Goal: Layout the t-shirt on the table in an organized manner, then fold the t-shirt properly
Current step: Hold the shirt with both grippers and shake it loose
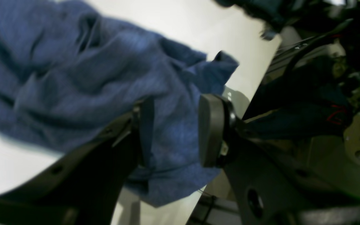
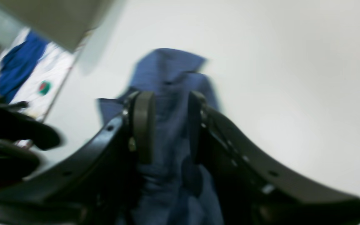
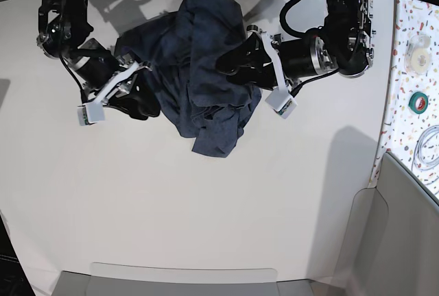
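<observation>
**Kid:** Where is the t-shirt [image 3: 199, 83] sitting?

**Helper:** It is lying in a crumpled heap on the white desk [image 3: 206, 214], near the far edge. No letters are showing.

**Kid:** What is near it, going left to right?

**Helper:** In the base view, the right fingers [image 2: 167, 125] are hovering by the t-shirt's left side. They are standing partly open with cloth well below them, not pinched. The left fingers [image 1: 175, 131] are at the t-shirt's right side, also partly open over cloth.

**Kid:** Which step is this?

**Helper:** Still laying it out, I think. Next, both fingers probably need to grab two edges and pull them apart.
</observation>
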Controlling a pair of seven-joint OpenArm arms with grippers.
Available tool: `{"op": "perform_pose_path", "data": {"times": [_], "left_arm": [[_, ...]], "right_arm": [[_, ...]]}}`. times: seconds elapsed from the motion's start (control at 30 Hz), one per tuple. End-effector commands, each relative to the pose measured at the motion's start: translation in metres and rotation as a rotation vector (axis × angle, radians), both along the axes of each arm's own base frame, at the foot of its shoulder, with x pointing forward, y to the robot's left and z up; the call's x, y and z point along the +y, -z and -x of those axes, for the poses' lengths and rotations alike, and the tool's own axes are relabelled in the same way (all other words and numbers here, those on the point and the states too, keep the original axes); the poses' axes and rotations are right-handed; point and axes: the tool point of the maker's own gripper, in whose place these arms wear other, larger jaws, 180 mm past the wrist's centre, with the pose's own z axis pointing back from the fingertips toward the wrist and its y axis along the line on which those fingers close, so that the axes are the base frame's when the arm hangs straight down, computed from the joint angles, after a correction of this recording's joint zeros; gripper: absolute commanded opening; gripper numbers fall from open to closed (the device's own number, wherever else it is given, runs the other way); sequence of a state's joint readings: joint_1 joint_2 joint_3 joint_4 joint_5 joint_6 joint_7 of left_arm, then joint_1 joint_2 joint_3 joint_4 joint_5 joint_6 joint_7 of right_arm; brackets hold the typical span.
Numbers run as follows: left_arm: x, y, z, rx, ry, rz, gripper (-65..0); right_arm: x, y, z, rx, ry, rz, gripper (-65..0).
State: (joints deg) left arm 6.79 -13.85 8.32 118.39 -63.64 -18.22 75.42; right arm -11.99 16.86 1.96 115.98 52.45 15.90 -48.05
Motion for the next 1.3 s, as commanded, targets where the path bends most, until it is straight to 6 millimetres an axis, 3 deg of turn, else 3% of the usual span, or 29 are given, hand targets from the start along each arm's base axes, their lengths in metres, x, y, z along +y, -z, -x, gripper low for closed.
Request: {"op": "perform_pose_path", "data": {"times": [0.0, 0.17, 0.27, 0.4, 0.57, 0.73, 0.97, 1.07, 1.17, 1.27], "left_arm": [[-0.003, -0.012, -0.003, -0.033, 0.003, 0.033, -41.7], [-0.012, -0.010, 0.002, -0.024, 0.035, 0.034, -37.9], [-0.013, -0.001, -0.005, -0.055, 0.043, -0.043, -33.5], [-0.019, 0.014, -0.010, -0.047, 0.034, -0.154, -32.9], [-0.042, 0.023, -0.015, 0.008, -0.041, -0.219, -31.1], [-0.066, 0.034, -0.004, -0.021, -0.066, -0.271, -29.6], [-0.075, 0.043, 0.005, -0.044, -0.070, -0.328, -30.1], [-0.077, 0.047, 0.004, -0.085, -0.074, -0.361, -41.4], [-0.070, 0.047, -0.004, -0.098, -0.108, -0.380, -64.0], [-0.051, 0.042, -0.023, -0.093, -0.209, -0.376, -64.4]], "right_arm": [[0.003, -0.013, -0.005, -0.050, -0.011, -0.008, -46.6], [0.006, 0.000, -0.008, -0.037, -0.020, 0.053, -46.6], [0.011, 0.007, -0.004, -0.026, -0.037, 0.075, -46.6], [0.020, 0.014, 0.004, -0.004, -0.066, 0.075, -46.6], [0.017, 0.020, 0.009, 0.017, -0.058, 0.077, -46.7], [0.016, 0.025, 0.013, 0.032, -0.056, 0.080, -46.7], [0.017, 0.033, 0.015, 0.040, -0.034, 0.112, -46.8], [0.016, 0.040, 0.018, 0.050, -0.032, 0.141, -46.8], [0.015, 0.041, 0.017, 0.047, -0.018, 0.156, -46.8], [0.014, 0.043, 0.016, 0.045, -0.014, 0.170, -46.8]]}}
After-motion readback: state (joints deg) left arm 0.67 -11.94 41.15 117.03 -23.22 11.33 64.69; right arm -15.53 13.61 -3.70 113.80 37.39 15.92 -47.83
